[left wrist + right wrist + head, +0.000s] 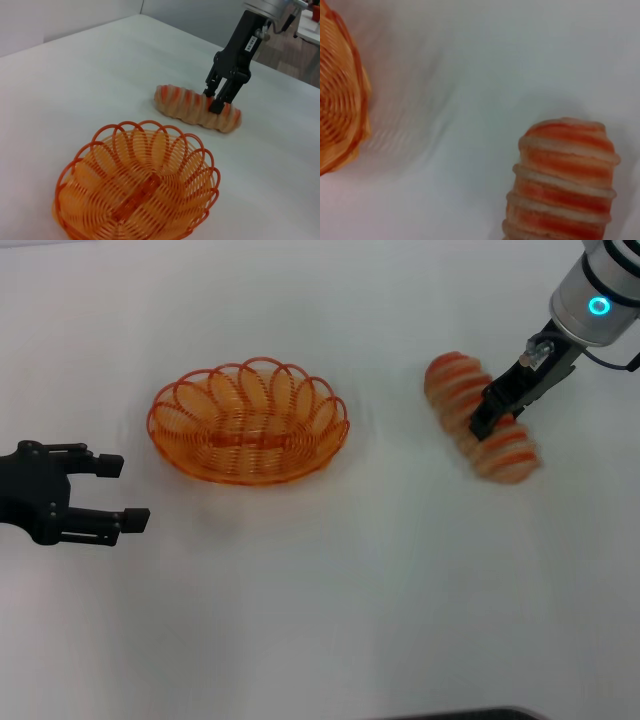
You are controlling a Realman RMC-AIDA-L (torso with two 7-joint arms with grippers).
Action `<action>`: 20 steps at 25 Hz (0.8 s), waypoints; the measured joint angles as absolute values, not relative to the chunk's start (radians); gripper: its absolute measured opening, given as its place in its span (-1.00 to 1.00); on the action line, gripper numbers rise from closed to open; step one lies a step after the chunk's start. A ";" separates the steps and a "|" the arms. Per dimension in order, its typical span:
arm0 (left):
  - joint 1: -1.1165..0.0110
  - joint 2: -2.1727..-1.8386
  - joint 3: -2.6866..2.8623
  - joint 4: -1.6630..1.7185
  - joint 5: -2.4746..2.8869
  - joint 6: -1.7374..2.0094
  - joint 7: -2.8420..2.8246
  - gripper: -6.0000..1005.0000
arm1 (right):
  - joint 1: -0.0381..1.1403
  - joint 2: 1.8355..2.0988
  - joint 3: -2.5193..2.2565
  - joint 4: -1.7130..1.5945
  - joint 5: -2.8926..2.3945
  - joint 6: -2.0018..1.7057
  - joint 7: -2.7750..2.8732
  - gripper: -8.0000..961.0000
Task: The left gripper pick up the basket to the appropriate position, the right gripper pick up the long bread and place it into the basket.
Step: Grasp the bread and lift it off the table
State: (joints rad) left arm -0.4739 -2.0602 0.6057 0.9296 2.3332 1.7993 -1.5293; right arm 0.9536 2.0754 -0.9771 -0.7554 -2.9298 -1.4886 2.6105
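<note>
The oval orange wire basket (200, 455) (135, 195) sits empty on the white table, left of centre; a slice of it shows in the right wrist view (340, 100). My left gripper (132, 492) hovers open to the basket's left, clear of it. The long bread (455, 380) (180, 102) (565, 175), tan with orange-red stripes, is at the right of the table. My right gripper (487, 423) (214, 99) comes down from the far right and is closing on the loaf past its middle, one finger on each side. The loaf touches the table.
White tabletop (320, 620) lies between the basket and the bread and all along the front. A dark edge (450, 714) shows at the bottom of the head view. Beyond the table's far edge, room furniture (307, 30) is visible in the left wrist view.
</note>
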 joint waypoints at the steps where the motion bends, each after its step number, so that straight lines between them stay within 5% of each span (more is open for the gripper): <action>1: -0.474 -2.060 0.607 0.930 2.333 1.799 -1.529 0.70 | 0.953 2.075 -0.978 -0.757 -2.930 -1.490 2.610 0.20; 20: -0.474 -2.060 0.612 0.930 2.333 1.799 -1.529 0.70 | 0.942 2.070 -0.973 -0.777 -2.925 -1.513 2.598 -0.18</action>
State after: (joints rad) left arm -0.4740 -2.0602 0.6121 0.9296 2.3332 1.7993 -1.5293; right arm 0.9424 2.0697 -0.9729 -0.7773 -2.9245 -1.5126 2.5977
